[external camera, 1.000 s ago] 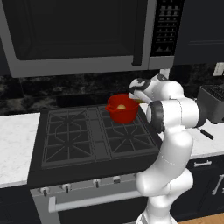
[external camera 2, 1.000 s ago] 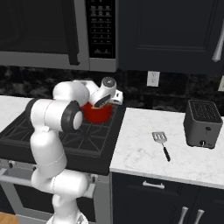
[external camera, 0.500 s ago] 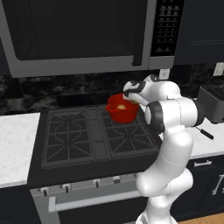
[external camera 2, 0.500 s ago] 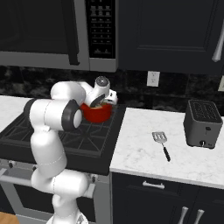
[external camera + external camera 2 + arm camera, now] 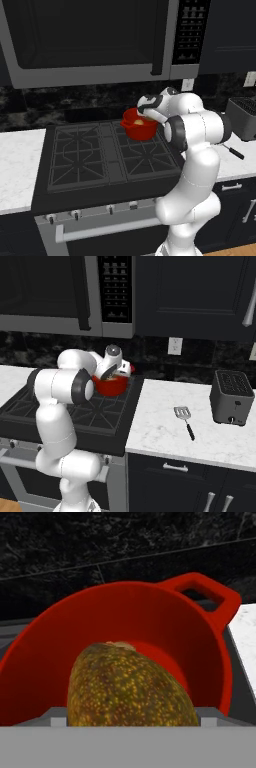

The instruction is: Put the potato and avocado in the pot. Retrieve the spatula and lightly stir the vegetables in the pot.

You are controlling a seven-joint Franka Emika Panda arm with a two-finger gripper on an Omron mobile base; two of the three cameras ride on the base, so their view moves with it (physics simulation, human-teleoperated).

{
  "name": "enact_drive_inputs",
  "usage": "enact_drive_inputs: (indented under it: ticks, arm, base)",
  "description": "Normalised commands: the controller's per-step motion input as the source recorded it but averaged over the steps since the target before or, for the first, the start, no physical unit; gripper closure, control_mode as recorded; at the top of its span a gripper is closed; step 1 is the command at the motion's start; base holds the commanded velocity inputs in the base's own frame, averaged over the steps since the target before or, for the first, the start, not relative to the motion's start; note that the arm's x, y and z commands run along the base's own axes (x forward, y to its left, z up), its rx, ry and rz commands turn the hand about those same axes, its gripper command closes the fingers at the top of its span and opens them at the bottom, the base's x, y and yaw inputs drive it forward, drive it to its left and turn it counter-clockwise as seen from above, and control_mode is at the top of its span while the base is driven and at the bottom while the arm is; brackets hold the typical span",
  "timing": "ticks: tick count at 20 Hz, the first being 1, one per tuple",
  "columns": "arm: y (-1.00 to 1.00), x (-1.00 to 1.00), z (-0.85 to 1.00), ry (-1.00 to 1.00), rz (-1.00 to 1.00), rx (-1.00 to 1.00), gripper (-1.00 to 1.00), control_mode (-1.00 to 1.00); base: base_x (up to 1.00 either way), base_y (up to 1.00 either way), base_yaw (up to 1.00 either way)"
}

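The red pot [image 5: 142,131] stands on the stove's back right burner, also seen in the right base view [image 5: 113,387]. A pale yellow potato [image 5: 139,121] lies inside it. My gripper [image 5: 143,110] hovers just over the pot's rim, shut on the speckled green-brown avocado [image 5: 127,689]. In the hand view the avocado is held low in front of the pot's [image 5: 200,614] red inside, between my gripper's [image 5: 129,719] tips, and hides the potato. The dark spatula [image 5: 185,420] lies flat on the white counter right of the stove, apart from the arm.
A black gas stove [image 5: 100,157] carries the pot. A microwave [image 5: 90,40] hangs close above it. A dark toaster [image 5: 230,398] stands at the counter's right end, beyond the spatula. White marble counter [image 5: 160,431] lies between stove and toaster.
The hand has swung left from beside the pot's right edge to over its rim, carrying the avocado. The pot, potato and spatula have stayed put.
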Motion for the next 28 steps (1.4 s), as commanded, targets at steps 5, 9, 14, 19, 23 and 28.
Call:
enact_drive_inputs:
  ticks: [5, 9, 14, 19, 23, 28]
  arm:
    - [0.19, 0.00, -0.13, 0.00, 0.00, 0.00, 1.00, -1.00]
    - [0.20, 0.00, -0.12, 0.00, 0.00, 0.00, 1.00, -1.00]
    - [0.10, 0.00, -0.03, 0.00, 0.00, 0.00, -1.00, -1.00]
    - [0.05, 0.00, 0.00, -0.01, 0.00, 0.00, -1.00, -1.00]
    - [0.01, 0.00, 0.00, -0.10, 0.00, 0.00, -1.00, -1.00]
    - [0.00, -0.01, 0.01, -0.13, 0.00, 0.00, -1.00, -1.00]
  base:
    - [0.00, 0.00, 0.00]
    - [0.00, 0.00, 0.00]
    - [0.00, 0.00, 0.00]
    - [0.00, 0.00, 0.00]
    - [0.00, 0.00, 0.00]
    - [0.00, 0.00, 0.00]
